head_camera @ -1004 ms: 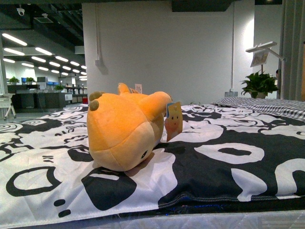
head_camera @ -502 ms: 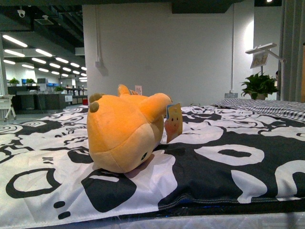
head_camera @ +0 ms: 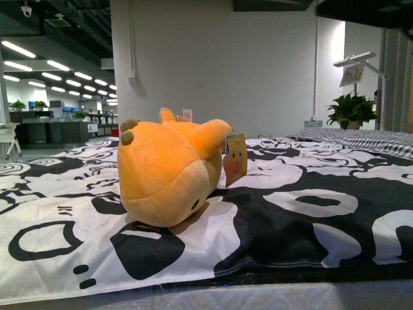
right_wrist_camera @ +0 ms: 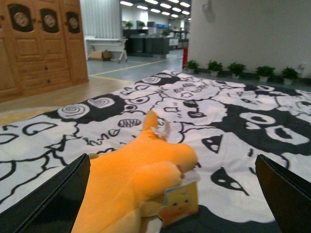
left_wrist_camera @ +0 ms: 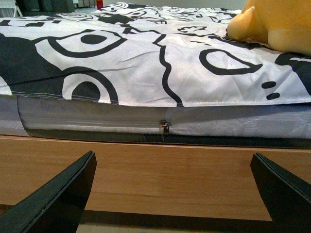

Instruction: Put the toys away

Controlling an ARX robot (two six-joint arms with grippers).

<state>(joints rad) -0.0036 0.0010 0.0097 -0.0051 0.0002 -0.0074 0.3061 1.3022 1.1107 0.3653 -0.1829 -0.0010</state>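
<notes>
Pre-grasp stage, nothing picked up yet. Orange plush toy [head_camera: 169, 173] lies on its side on the black-and-white bedspread [head_camera: 310, 213], near the bed edge facing the robot, hang tag [head_camera: 235, 158] sticking out beside it. Right gripper [right_wrist_camera: 171, 167] hangs over the bed facing the plush, jaws wide and empty, toy framed between the fingers. Left gripper [left_wrist_camera: 172, 155] sits low, facing the wooden bed frame [left_wrist_camera: 146, 174] under the mattress zip [left_wrist_camera: 165, 127], jaws also wide and empty; the plush is well apart from it. Likely next: right arm moves in on the soft body and bites deep enough not to slip, without pinching only the tag or the bedspread
</notes>
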